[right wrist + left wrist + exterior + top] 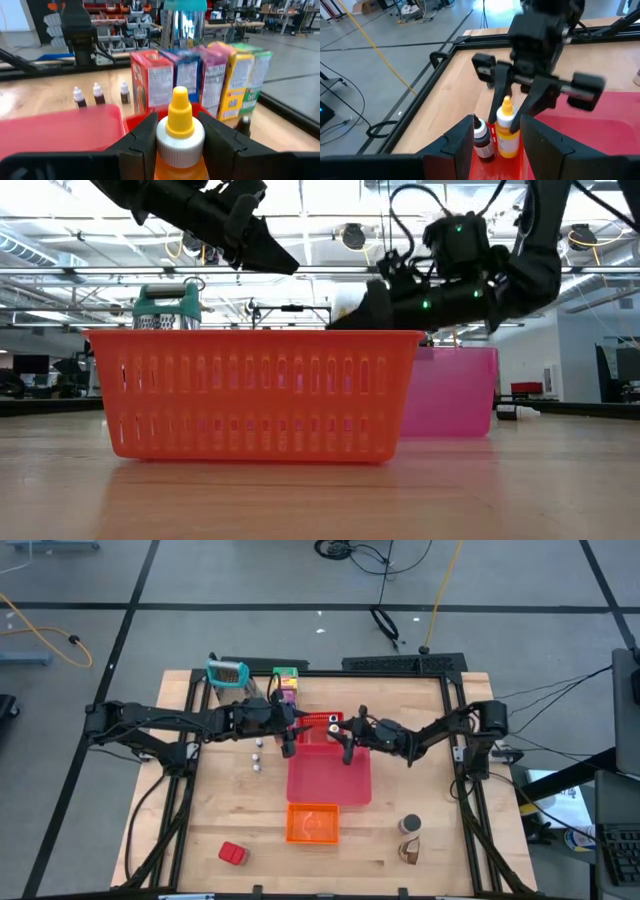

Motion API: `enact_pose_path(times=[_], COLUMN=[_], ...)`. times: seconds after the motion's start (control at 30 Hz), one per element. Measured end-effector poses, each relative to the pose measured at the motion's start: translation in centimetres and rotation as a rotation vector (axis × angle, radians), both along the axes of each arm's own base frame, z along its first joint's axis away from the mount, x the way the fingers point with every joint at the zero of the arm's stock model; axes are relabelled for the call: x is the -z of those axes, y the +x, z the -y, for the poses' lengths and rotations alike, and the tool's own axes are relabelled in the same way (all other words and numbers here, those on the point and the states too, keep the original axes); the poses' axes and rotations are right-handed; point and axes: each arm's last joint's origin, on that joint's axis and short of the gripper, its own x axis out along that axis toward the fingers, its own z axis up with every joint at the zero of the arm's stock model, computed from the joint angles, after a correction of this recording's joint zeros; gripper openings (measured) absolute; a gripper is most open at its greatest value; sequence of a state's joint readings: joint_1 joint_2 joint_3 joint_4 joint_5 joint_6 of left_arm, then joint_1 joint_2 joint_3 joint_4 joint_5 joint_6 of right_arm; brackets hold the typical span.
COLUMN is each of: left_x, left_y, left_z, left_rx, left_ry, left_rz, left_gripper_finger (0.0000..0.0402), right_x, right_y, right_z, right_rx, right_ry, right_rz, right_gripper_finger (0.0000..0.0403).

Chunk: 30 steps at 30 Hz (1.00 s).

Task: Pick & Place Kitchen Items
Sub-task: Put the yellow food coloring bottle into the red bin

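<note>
Yellow squeeze bottle (178, 131) sat clenched in my right pincer (514, 102) over the small red tray (318, 722); left pincer's (288, 739) state unclear. Mid-pick; next, lift straight up.

Yellow-capped squeeze bottle (179, 131); red, blue, purple, yellow, green food boxes (200, 80); slotted orange basket (255, 392); pink tray (330, 778).

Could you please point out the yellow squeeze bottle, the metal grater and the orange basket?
yellow squeeze bottle (179, 120): right wrist view, yellow nozzle.
metal grater (167, 308): low view, metal body.
orange basket (260, 395): low view, slotted front wall.
</note>
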State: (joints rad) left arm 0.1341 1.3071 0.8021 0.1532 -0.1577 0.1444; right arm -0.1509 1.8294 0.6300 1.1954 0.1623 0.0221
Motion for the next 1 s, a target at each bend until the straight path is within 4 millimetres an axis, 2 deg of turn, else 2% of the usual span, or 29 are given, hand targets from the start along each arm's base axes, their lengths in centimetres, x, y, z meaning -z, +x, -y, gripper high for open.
enact_pose_path(times=[0.43, 0.6, 0.7, 1.0], left_x=[0.01, 0.01, 0.01, 0.01], left_y=[0.00, 0.01, 0.01, 0.01], left_z=[0.00, 0.00, 0.00, 0.00], left_rx=[0.001, 0.001, 0.001, 0.001], left_ry=[0.001, 0.000, 0.000, -0.001], left_rz=[0.000, 0.000, 0.000, 0.000], left_gripper_finger=[0.0159, 0.0159, 0.0159, 0.0159], right_x=[0.68, 0.82, 0.83, 0.82], right_y=[-0.04, -0.06, -0.06, -0.05], right_z=[0.01, 0.00, 0.00, -0.03], right_rx=[0.001, -0.001, -0.001, -0.005], right_ry=[0.009, 0.015, 0.015, -0.006], right_rz=[-0.060, -0.073, -0.074, -0.080], right_gripper_finger=[0.0110, 0.0159, 0.0174, 0.0160])
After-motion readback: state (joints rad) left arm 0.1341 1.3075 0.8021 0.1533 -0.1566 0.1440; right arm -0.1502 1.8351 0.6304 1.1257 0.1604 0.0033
